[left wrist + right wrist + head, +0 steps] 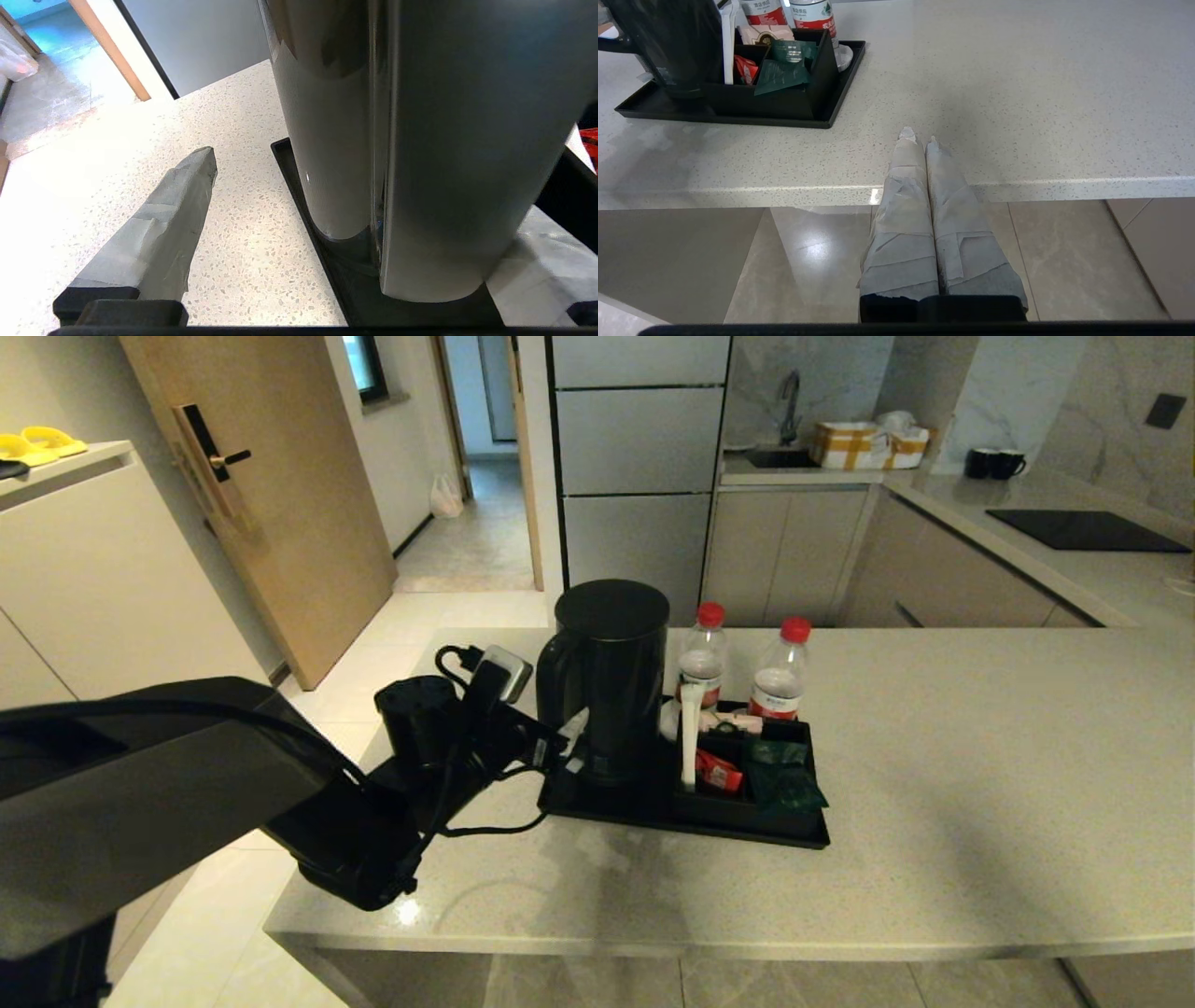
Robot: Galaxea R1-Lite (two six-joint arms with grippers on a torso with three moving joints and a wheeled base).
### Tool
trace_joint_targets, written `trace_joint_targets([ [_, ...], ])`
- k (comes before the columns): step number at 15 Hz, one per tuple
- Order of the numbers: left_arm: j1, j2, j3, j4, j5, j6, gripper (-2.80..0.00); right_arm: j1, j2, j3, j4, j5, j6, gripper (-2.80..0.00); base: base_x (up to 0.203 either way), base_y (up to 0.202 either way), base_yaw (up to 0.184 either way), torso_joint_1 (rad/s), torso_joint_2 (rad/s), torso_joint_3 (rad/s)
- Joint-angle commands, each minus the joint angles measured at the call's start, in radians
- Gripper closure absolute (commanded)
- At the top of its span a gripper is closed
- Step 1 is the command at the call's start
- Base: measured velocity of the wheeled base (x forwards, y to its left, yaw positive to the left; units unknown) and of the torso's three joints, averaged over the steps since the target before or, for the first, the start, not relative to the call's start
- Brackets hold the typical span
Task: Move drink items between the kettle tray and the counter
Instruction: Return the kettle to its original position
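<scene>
left pincer spread wide about electric kettle, centre frame, on kettle tray | right pincer closed, empty, low over surface edge

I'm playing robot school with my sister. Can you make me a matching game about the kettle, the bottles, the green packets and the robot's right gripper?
Things:
1. kettle
2. water bottles
3. green sachets
4. right gripper

Places or states:
A. lying in the boxed section of the tray
B. jaws shut, at the counter's front edge
C. at the tray's left end, the left gripper's open jaws on either side of its handle
D. upright behind the boxed section, red caps

Pairs: 1-C, 2-D, 3-A, 4-B
</scene>
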Motion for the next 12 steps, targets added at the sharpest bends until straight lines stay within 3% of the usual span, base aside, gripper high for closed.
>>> trace_joint_targets([
  [1, 0.020, 0.005, -0.004, -0.007, 0.000, 0.002, -2.80, -0.001, -0.002, 0.000, -0.001, 0.000, 0.000, 0.00, 0.000, 0.000, 0.000, 0.000, 0.00, 0.000],
  [12, -0.006, 0.033, -0.049, 0.000, -0.003, 0.003, -2.80, 0.000, -0.002, 0.000, 0.000, 0.000, 0.000, 0.00, 0.000, 0.000, 0.000, 0.000, 0.00, 0.000],
])
